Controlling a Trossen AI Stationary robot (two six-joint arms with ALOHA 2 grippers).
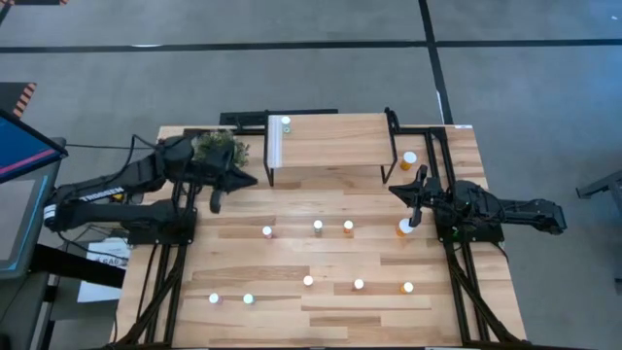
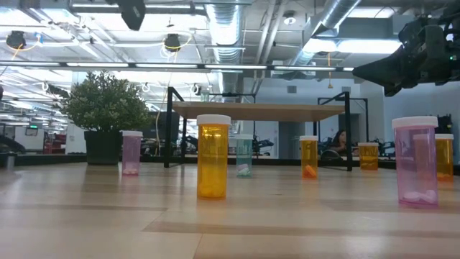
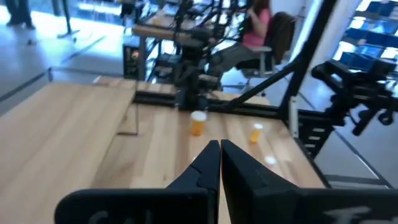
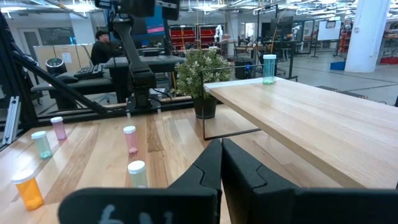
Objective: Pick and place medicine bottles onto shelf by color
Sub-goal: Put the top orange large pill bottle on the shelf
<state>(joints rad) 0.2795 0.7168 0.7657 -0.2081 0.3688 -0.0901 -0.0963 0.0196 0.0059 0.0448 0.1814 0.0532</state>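
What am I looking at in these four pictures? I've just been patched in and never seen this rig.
Two dark robot arms work at a wooden table. One picture looks straight down, one looks level across the tabletop, and one comes from each wrist. The left end effector hangs shut beside the potted plant, holding nothing. The right end effector is also shut and empty, near the shelf. One green bottle stands on the shelf; orange, pink and green ones stand scattered over the table.

Left gripper [image 3: 219, 163], dark fingers pressed together, empty. Two white-capped orange medicine bottles on light-wood tabletop [image 3: 74, 130]: larger [image 3: 198, 122] at eleven o'clock, smaller [image 3: 255, 132] at one o'clock.
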